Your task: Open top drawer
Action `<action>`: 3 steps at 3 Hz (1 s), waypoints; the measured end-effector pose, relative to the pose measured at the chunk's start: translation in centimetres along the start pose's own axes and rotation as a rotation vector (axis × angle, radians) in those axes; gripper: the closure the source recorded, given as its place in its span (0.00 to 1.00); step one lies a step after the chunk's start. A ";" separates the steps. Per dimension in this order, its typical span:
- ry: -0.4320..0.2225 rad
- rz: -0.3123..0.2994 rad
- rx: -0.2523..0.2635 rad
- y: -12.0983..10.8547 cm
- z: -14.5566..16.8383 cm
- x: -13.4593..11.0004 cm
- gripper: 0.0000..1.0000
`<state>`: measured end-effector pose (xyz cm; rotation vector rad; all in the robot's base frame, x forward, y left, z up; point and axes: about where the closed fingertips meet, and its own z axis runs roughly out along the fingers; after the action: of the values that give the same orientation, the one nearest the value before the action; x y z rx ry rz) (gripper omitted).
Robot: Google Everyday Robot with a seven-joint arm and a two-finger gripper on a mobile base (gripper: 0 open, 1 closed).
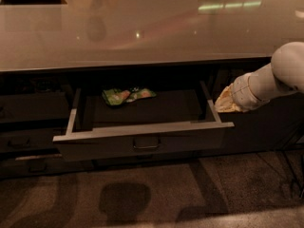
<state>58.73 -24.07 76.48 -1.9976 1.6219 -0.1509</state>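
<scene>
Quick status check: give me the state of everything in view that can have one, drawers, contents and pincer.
Top drawer: open, pulled well out, tray exposed.
Drawer handle: free, nothing gripping it.
Green packet: lying flat inside the top drawer, towards the back.
Pincer: beside the drawer's right wall, off the handle.
Drawer fronts to the left: appear shut, too dark to be sure.
</scene>
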 end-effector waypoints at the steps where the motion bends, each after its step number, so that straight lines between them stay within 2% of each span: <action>1: -0.226 0.030 -0.026 -0.1 1.9 0.5 1.00; 2: -0.208 0.037 -0.036 -0.1 2.4 0.8 1.00; 3: -0.172 0.087 -0.075 0.0 4.2 2.8 1.00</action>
<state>61.21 -25.27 72.25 -1.9329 1.6209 0.1136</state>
